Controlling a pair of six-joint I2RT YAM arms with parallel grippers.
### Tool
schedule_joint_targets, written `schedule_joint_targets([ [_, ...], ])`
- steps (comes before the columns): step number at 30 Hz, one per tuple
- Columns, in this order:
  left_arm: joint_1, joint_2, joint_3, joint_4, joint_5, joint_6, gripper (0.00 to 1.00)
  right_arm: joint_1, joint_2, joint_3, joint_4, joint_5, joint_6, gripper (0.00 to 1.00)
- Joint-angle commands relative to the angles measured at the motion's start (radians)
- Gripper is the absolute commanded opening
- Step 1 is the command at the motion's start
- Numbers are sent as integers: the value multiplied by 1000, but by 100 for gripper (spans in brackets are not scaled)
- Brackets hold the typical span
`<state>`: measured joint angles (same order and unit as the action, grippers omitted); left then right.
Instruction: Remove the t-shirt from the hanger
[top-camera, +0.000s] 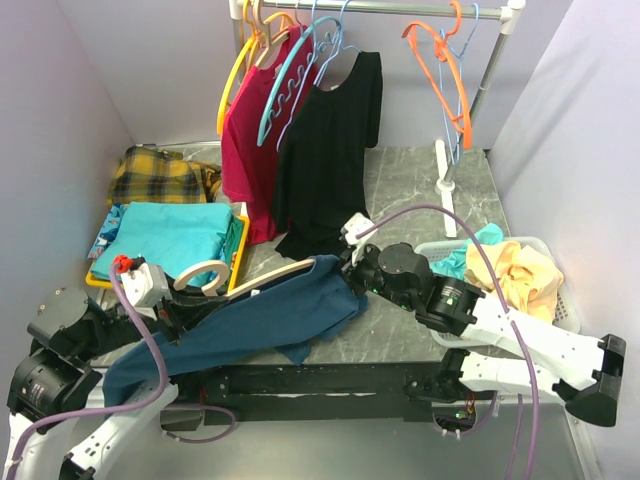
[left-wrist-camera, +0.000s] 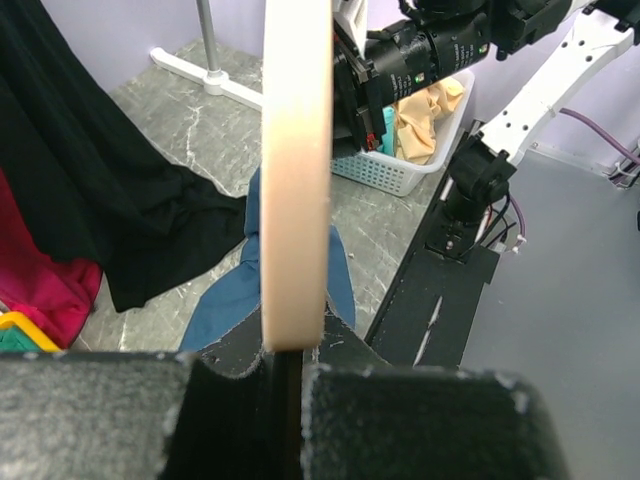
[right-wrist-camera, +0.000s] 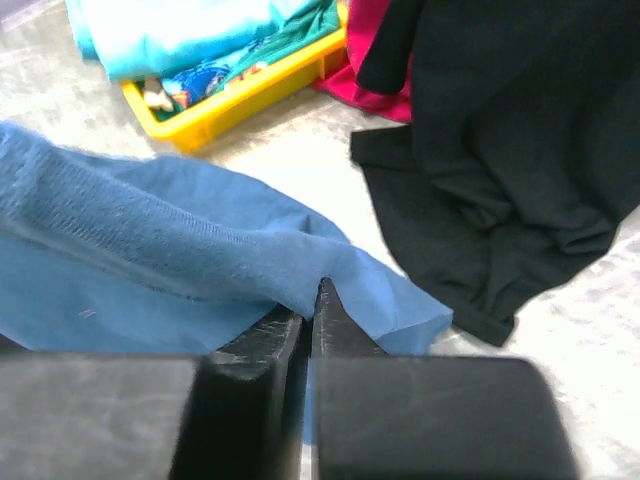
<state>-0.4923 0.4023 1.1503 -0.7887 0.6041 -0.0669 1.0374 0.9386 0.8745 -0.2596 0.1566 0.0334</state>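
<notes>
A blue t-shirt (top-camera: 262, 320) hangs on a pale wooden hanger (top-camera: 262, 277) low over the table's front. My left gripper (top-camera: 178, 312) is shut on the hanger's middle, by the hook; in the left wrist view the hanger (left-wrist-camera: 296, 170) runs straight up from between my fingers. My right gripper (top-camera: 352, 274) is shut on the shirt's right edge. In the right wrist view a fold of the blue t-shirt (right-wrist-camera: 200, 250) is pinched between my fingertips (right-wrist-camera: 330, 310).
A black shirt (top-camera: 330, 150) and a magenta shirt (top-camera: 250, 130) hang from the rack (top-camera: 400, 8) at the back, with spare hangers. A yellow tray (top-camera: 237, 262) of folded clothes sits at left. A white basket (top-camera: 560, 305) with clothes stands at right.
</notes>
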Motion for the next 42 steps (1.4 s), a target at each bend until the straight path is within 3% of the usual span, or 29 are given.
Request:
schedule_joint_targets([
  [1, 0, 15, 32, 39, 8, 15, 1, 6, -69, -55, 57, 124, 25, 0],
  [9, -3, 18, 31, 37, 8, 19, 1, -46, -120, -97, -6, 313, 98, 0],
  [14, -14, 32, 46, 22, 39, 27, 1, -135, -135, -135, 20, 281, 126, 0],
  [20, -29, 27, 49, 23, 25, 26, 1, -326, -231, -206, 60, 111, 129, 0],
  [30, -29, 131, 55, 141, -52, 15, 1, -298, -87, -242, 13, -215, 204, 0],
  [35, -28, 213, 35, 255, -37, -7, 1, -208, -67, -262, 40, -190, 227, 0],
  [40, -31, 259, -43, 322, -12, -20, 1, -146, -101, -197, -7, -65, 243, 0],
  [41, -29, 263, -55, 330, -7, -25, 1, -143, -128, -178, -50, -49, 244, 3],
  [42, -29, 271, -67, 325, 6, -24, 1, -143, -147, -137, -75, -40, 240, 17],
])
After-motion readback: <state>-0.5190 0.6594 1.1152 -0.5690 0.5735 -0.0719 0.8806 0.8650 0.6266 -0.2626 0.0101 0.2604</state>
